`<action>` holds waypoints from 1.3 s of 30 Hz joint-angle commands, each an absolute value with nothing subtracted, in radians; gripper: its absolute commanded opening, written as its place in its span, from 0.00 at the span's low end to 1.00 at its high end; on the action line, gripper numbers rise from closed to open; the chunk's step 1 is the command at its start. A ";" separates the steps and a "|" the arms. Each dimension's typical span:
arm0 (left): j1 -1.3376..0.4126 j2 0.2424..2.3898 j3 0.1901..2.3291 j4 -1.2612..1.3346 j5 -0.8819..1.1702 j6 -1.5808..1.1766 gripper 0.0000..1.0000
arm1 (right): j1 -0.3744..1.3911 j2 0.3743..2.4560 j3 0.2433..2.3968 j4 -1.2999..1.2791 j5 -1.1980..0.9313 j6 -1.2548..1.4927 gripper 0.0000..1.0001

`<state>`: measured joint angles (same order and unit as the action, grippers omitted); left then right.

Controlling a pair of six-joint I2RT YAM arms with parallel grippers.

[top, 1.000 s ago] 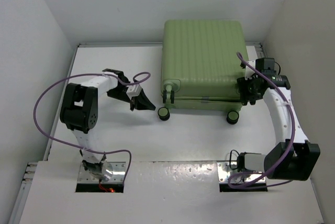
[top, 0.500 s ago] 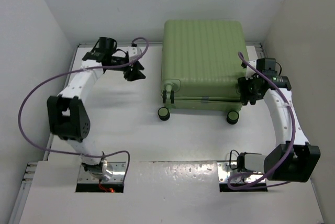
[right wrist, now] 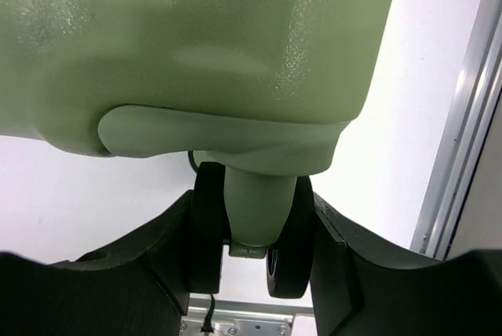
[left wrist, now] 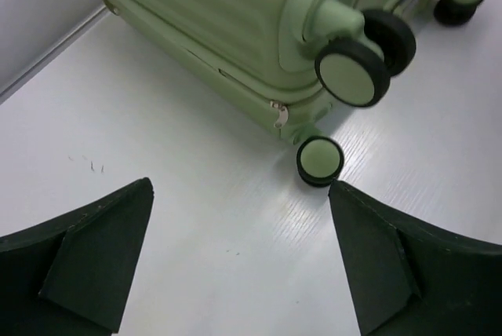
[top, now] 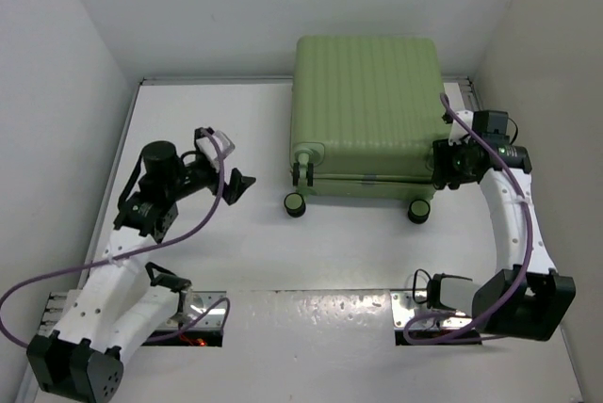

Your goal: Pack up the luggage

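The luggage [top: 363,106] is a large light-green ribbed suitcase lying shut and flat at the back middle of the table, its black wheels toward me. My left gripper [top: 239,186] is open to the left of the suitcase. In the left wrist view the left gripper [left wrist: 239,187] holds nothing between its wide-apart fingers and points at the luggage [left wrist: 220,14] and its near-left wheel [left wrist: 320,160]. My right gripper [top: 445,166] sits at the near-right corner. In the right wrist view the right gripper [right wrist: 252,210] is shut on the twin caster wheel [right wrist: 286,261] under the shell [right wrist: 196,38].
White walls close in the table on the left, back and right. A metal rail [right wrist: 463,140] runs along the right edge beside the right gripper. Two more luggage wheels [top: 295,203] [top: 419,212] rest on the table in front of the suitcase.
The left arm rose a little and turned, still left of the suitcase, and its jaws opened wide. The right gripper stayed on the wheel.
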<state>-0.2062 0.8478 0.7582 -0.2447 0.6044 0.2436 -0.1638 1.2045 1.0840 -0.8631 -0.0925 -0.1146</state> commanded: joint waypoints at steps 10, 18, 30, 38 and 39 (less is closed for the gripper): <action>-0.629 0.730 0.335 0.311 -0.187 -0.109 0.42 | -0.179 1.130 1.017 -0.805 -0.152 -0.074 0.00; -0.764 0.871 0.310 0.480 -0.408 -0.130 0.59 | -0.176 1.118 0.986 -0.804 -0.164 -0.044 0.00; -0.796 1.124 0.307 0.690 -0.371 -0.192 0.59 | -0.169 1.134 1.028 -0.833 -0.164 -0.017 0.00; -0.815 1.251 0.353 0.747 -0.399 -0.233 0.55 | -0.164 1.131 1.032 -0.868 -0.184 0.051 0.00; -0.815 1.265 0.366 0.765 -0.399 -0.233 0.55 | -0.161 1.131 1.028 -0.871 -0.184 0.054 0.00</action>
<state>-0.7998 1.2335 0.3149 0.6682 -0.3790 -0.2012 -0.1741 1.1458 0.9970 -0.8036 -0.1349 0.0055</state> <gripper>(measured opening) 0.547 0.503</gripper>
